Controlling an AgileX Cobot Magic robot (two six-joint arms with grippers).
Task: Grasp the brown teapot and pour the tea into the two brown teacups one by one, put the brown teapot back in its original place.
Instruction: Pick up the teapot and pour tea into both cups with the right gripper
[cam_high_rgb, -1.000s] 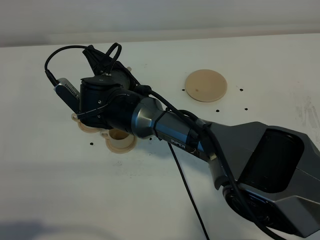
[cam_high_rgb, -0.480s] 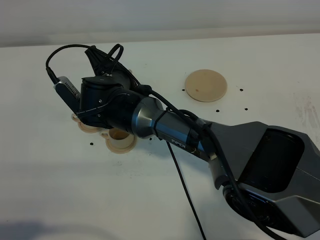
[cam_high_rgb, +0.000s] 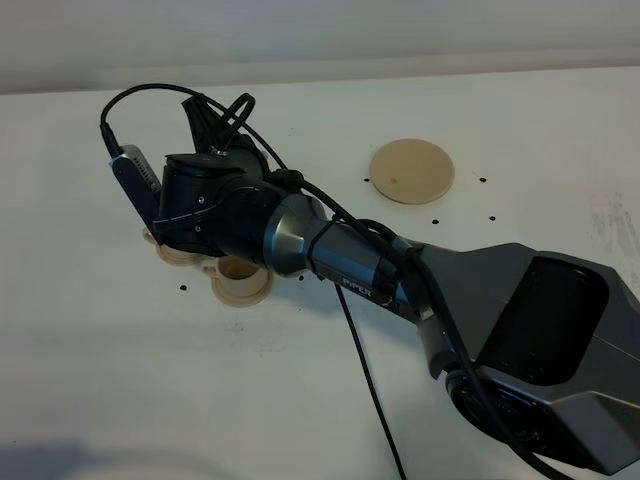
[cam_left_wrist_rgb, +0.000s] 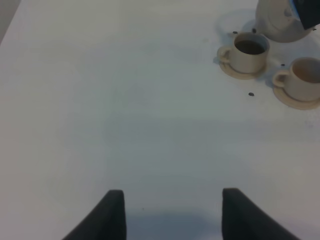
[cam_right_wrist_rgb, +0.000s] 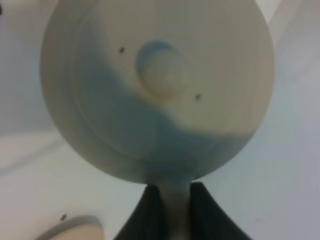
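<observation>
My right gripper (cam_right_wrist_rgb: 175, 202) is shut on the loop handle of the brown teapot (cam_right_wrist_rgb: 160, 85). The right wrist view looks down on its domed lid and knob. The left wrist view shows the teapot (cam_left_wrist_rgb: 279, 24) in the air just behind the two brown teacups. One cup (cam_left_wrist_rgb: 248, 54) looks dark inside; the other (cam_left_wrist_rgb: 304, 80) stands beside it, each on a small saucer. In the high view the right arm (cam_high_rgb: 230, 210) covers the teapot and most of one cup (cam_high_rgb: 240, 285). The wide tan saucer (cam_high_rgb: 412, 170) lies bare at the back right. My left gripper (cam_left_wrist_rgb: 172, 215) is open and empty, well away from the cups.
The white table (cam_high_rgb: 300, 400) holds only small dark specks near the cups and the wide saucer. The right arm's black cable (cam_high_rgb: 370, 380) hangs down across the table front. The edge of a cup saucer (cam_right_wrist_rgb: 75, 227) shows below the teapot.
The right wrist has rolled slightly over the cups, and its camera block and cable loop have shifted up and a little to the right. The cups and the wide saucer have not moved.
</observation>
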